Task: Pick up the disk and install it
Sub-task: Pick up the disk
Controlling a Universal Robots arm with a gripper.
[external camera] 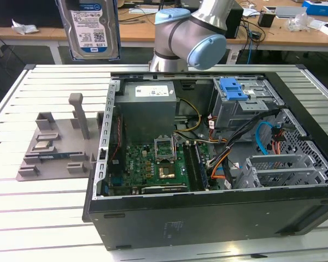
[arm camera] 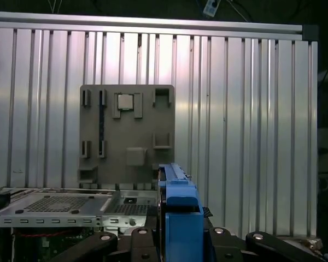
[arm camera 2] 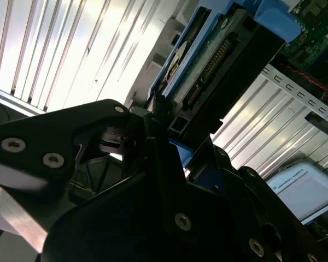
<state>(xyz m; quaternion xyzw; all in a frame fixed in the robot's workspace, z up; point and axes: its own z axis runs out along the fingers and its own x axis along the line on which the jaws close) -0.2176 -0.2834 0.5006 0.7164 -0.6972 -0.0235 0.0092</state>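
The disk (external camera: 93, 27) hung in the air above the far edge of the slatted worktop (external camera: 44, 207), toward the exterior view's left, label facing the camera and well apart from the open computer case (external camera: 208, 218). In both wrist views the gripper (arm camera 2: 172, 128) had its jaws clenched on the disk's upper end, pressing on the two broad faces with the blue carrier rim between them; edge-on, the disk showed as a blue strip (arm camera: 180, 213). It looked stiff and fairly heavy for its bulk, a metal body with smooth faces that might slip under a light squeeze, and probably sensitive to knocks; the exposed connector end (arm camera 2: 208, 71) seemed best kept free of contact, so the flat sides near one end seemed the sound place to hold. Inside the case lay a green motherboard (external camera: 153, 164), a grey power supply (external camera: 147, 101), loose cables and a grey drive bay (external camera: 246, 109) topped by a blue bracket (external camera: 233, 88). Beside the case a grey fixture plate (external camera: 54, 131) carried a small square chip (arm camera: 126, 102) in one of its pockets.
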